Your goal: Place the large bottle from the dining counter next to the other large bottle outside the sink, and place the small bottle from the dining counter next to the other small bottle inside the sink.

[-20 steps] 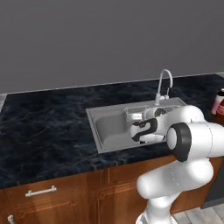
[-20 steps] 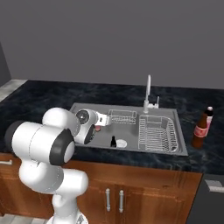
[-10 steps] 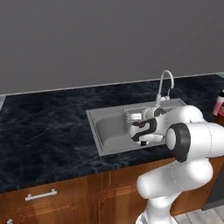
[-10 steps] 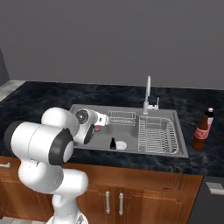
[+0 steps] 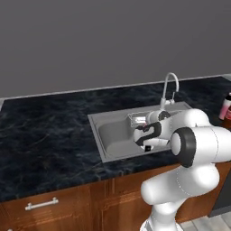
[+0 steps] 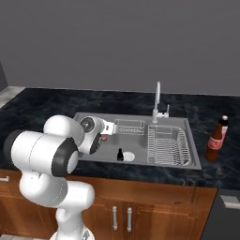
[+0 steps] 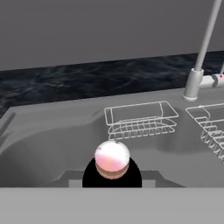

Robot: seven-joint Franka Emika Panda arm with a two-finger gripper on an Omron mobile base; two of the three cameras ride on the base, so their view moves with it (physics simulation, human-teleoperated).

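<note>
A plain grey wall backs a long black marbled table (image 6: 42, 105) over reddish-brown cabinets. Set into it is the steel sink (image 6: 140, 161) with a curved faucet (image 6: 157, 101) and wire dish rack (image 6: 168, 145). On the table right of the sink the large bottle (image 6: 214, 143), dark brown with a red label, half hides a pale bottle behind. The fingers (image 6: 106, 134) are closed on the small bottle (image 7: 112, 158), pinkish, held over the basin; their tips are hidden. The other small bottle (image 6: 120, 154), tiny and black, stands on the basin floor.

other large bottle (image 5: 225, 107) cut off, mostly hidden
</note>
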